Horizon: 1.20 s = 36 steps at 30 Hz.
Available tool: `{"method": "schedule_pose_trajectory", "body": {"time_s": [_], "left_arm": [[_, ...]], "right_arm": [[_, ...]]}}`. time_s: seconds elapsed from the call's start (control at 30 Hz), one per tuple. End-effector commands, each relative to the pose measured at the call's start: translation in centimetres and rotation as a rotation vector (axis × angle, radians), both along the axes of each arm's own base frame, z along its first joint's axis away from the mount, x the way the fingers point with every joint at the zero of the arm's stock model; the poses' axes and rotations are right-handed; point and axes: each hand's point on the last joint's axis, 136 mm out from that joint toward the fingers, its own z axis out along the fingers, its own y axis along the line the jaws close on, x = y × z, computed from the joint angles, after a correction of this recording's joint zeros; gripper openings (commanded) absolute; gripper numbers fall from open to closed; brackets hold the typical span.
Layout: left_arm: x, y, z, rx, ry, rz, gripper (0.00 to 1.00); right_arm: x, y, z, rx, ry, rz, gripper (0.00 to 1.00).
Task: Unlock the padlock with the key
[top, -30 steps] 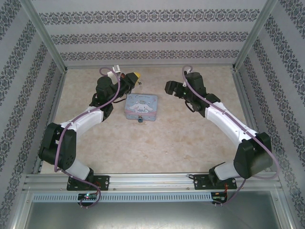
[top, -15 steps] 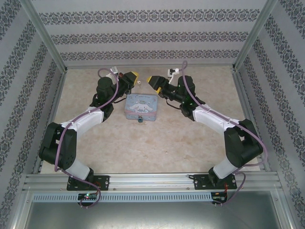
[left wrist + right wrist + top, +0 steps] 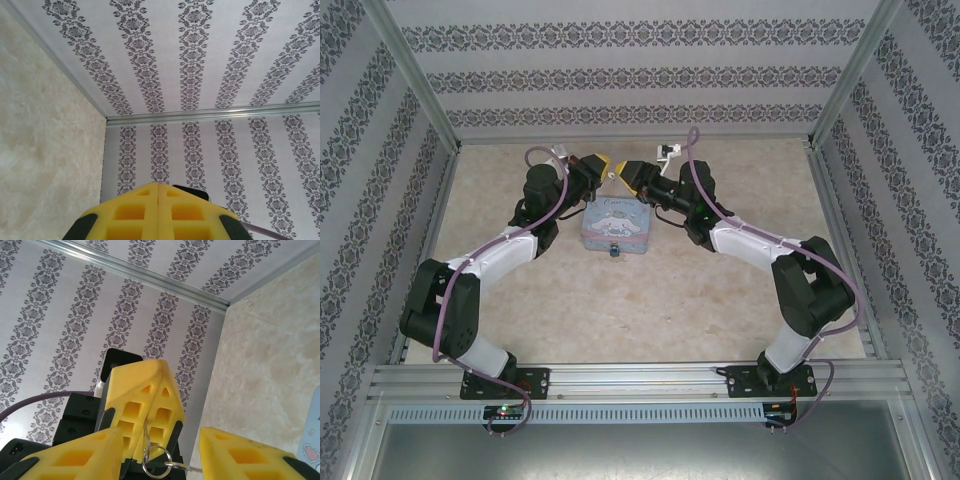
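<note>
The padlock (image 3: 615, 250) is a tiny dark speck on the floor at the near edge of the tin. My left gripper (image 3: 603, 163) is raised behind the tin, its yellow fingers (image 3: 150, 390) pressed shut (image 3: 158, 185) on the key (image 3: 146, 432). A metal ring (image 3: 158, 463) hangs below the pinched key, and a second thin blade (image 3: 192, 469) sticks out from it to the right. My right gripper (image 3: 628, 172) faces the left one tip to tip. It is open (image 3: 160, 450), with the ring hanging in the gap between its fingers.
The pale blue cartoon tin (image 3: 617, 220) lies flat in the middle of the beige floor, and its corner (image 3: 312, 442) shows in the right wrist view. Patterned walls close in the back and both sides. An aluminium rail (image 3: 640, 380) runs along the near edge.
My right arm has swung left from the right side until its gripper meets the left one, and its jaws have narrowed. The left arm has stayed still, holding the key.
</note>
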Motion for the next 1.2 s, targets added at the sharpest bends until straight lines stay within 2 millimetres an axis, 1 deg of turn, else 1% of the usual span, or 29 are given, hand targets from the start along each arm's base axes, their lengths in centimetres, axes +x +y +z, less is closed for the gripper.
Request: {"method": "schedule_pose_trajectory", "body": {"time_s": [0.0, 0.23, 0.47, 0.6, 1.13, 1.17], "left_arm": [[-0.7, -0.2, 0.9, -0.012, -0.019, -0.003, 0.0], [-0.7, -0.3, 0.7, -0.011, -0.019, -0.005, 0.0], [-0.7, -0.3, 0.7, -0.012, -0.019, -0.001, 0.0], [-0.7, -0.2, 0.8, -0.011, -0.021, 0.001, 0.0], [-0.7, -0.1, 0.8, -0.007, -0.026, 0.01, 0.0], [-0.7, -0.1, 0.8, -0.005, -0.025, 0.01, 0.0]], "right_arm": [[0.1, 0.8, 2.2, 0.045, -0.057, 0.015, 0.43], [0.1, 1.5, 2.2, 0.048, -0.057, 0.032, 0.39], [-0.2, 2.2, 1.8, 0.046, -0.047, 0.05, 0.38], [-0.4, 2.5, 1.5, 0.042, -0.042, 0.06, 0.35], [-0.6, 2.4, 0.4, 0.031, -0.02, 0.059, 0.23], [-0.6, 2.4, 0.7, 0.039, -0.033, 0.059, 0.23]]}}
